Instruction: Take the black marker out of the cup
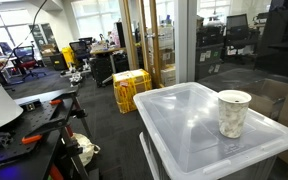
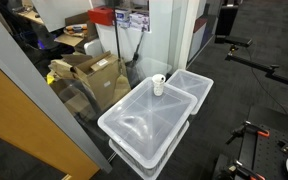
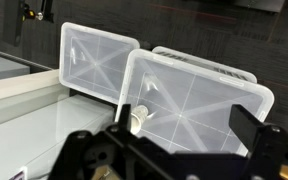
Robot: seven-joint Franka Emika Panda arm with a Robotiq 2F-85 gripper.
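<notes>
The cup [image 1: 233, 112] is white with a mottled grey pattern. It stands upright near one corner of a translucent plastic bin lid [image 1: 179, 125]. It is small in an exterior view [image 2: 159, 85] and lies at the left of the wrist view [image 3: 137, 118], by my left finger. The black marker does not show in any view; I cannot tell if it is inside the cup. My gripper [image 3: 184, 128] shows in the wrist view and the second exterior view. It is open and empty, well above the lid, with the cup off towards its left finger.
A second lidded bin [image 2: 194, 86] stands against the first; it also shows in the wrist view [image 3: 89, 55]. Yellow crates [image 1: 131, 88] sit on the floor. Cardboard boxes [image 2: 89, 75] and a glass partition [image 2: 44, 110] flank the bins. A cluttered bench [image 1: 24, 125] stands nearby.
</notes>
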